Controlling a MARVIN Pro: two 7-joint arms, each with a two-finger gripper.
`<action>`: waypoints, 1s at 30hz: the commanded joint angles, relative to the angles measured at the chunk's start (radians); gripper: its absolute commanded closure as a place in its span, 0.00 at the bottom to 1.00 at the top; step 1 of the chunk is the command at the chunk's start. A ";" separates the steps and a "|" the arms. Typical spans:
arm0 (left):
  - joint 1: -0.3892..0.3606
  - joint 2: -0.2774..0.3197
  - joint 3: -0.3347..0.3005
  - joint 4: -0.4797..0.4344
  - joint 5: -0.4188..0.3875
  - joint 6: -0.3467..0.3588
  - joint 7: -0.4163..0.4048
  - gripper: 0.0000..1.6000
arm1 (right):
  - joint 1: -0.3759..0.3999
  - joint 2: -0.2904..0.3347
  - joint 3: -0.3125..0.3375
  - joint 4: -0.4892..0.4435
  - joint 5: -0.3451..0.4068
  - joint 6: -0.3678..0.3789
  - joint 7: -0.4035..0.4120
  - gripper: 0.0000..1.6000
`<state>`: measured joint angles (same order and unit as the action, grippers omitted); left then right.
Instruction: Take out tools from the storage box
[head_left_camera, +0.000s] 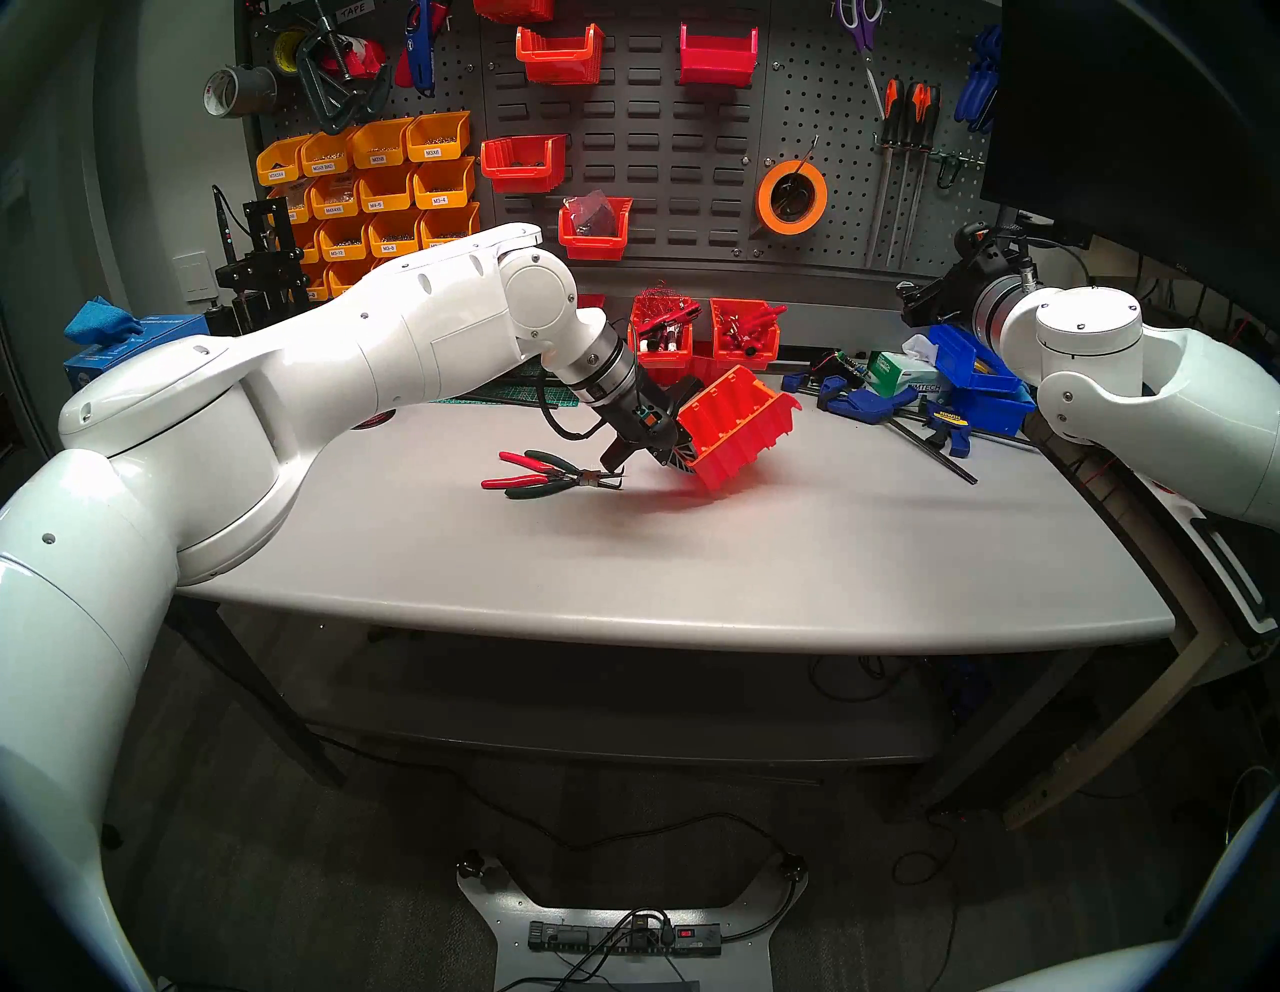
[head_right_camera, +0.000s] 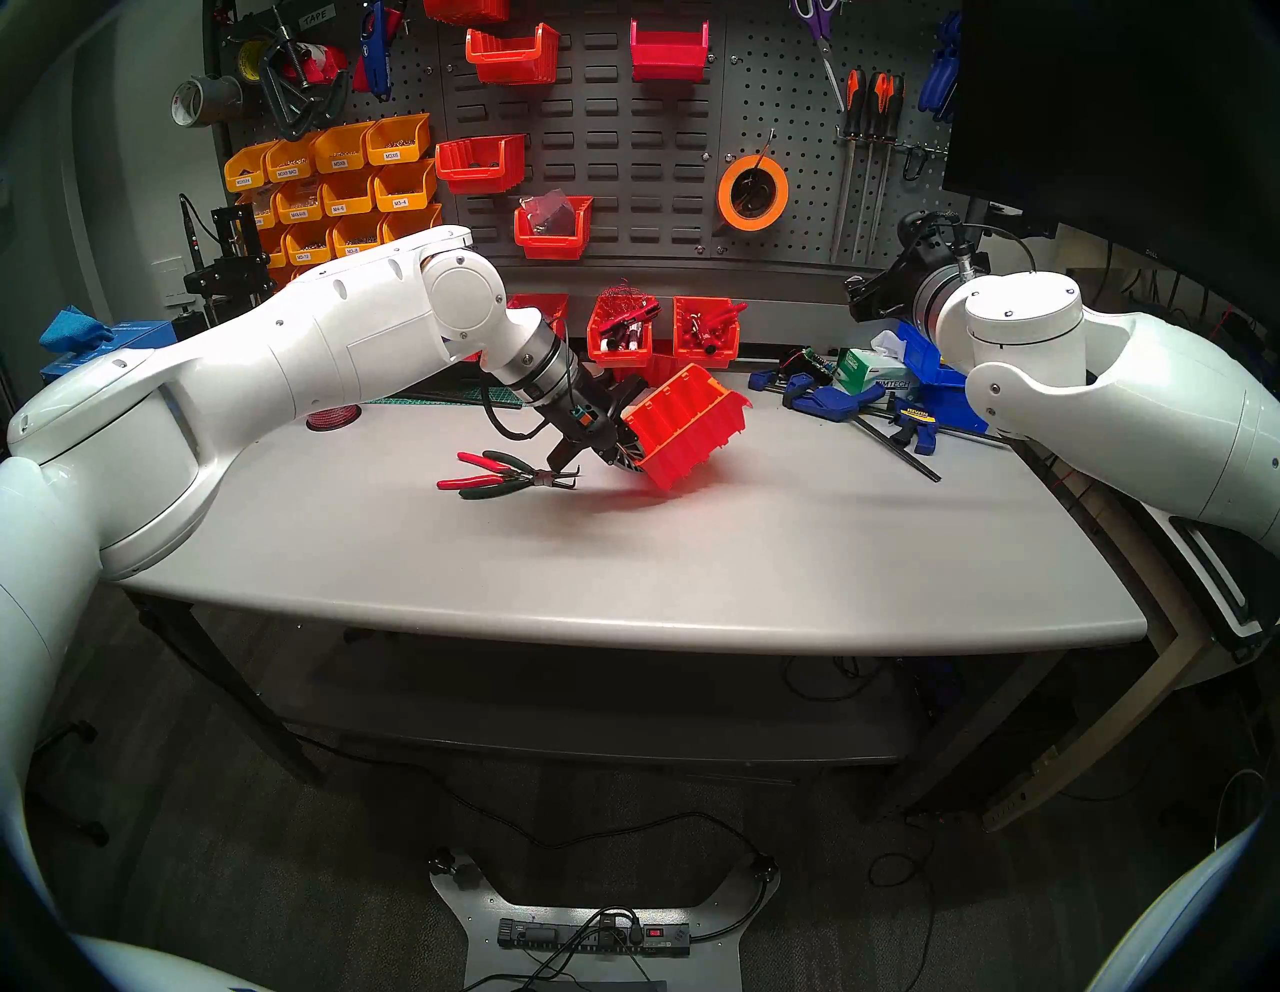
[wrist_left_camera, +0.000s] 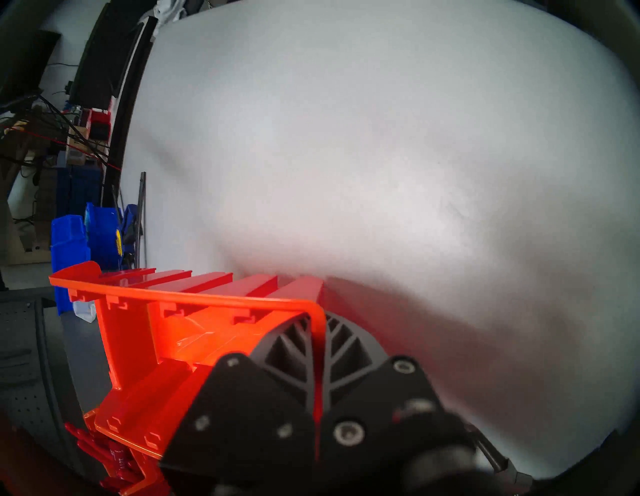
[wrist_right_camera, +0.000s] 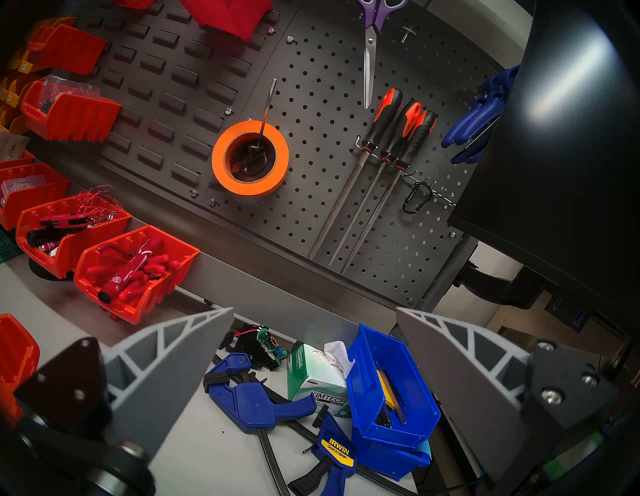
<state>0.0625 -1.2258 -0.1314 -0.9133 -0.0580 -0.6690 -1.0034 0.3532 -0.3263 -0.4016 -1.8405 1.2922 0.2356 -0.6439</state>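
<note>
— Table (head_left_camera: 692, 554) first: what lies on it?

— Near its middle, my left gripper (wrist_left_camera: 317, 374) is clamped on the rim of the red box (head_left_camera: 738, 429), which I hold tipped on its side with one corner down by the tabletop.

— And the tools?

— Red cutters (head_left_camera: 516, 471) and green pliers (head_left_camera: 547, 478) lie crossed on the table just beside my left fingers, outside the box.

— Your right gripper (wrist_right_camera: 313, 363)?

— Spread wide, holding nothing, above the clutter at the table's back right corner.
</note>
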 joint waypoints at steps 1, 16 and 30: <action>-0.032 0.108 -0.078 -0.054 -0.034 -0.007 0.070 1.00 | 0.016 -0.001 0.013 0.002 -0.006 -0.001 -0.003 0.00; 0.013 0.286 -0.152 0.055 -0.052 0.105 0.127 1.00 | 0.015 -0.001 0.012 0.002 -0.004 -0.002 -0.003 0.00; 0.097 0.448 -0.163 0.115 -0.062 0.234 0.103 1.00 | 0.015 -0.001 0.012 0.002 -0.004 -0.003 -0.003 0.00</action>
<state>0.1395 -0.8774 -0.2871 -0.7990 -0.1180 -0.4815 -0.8752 0.3531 -0.3257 -0.4020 -1.8404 1.2930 0.2335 -0.6441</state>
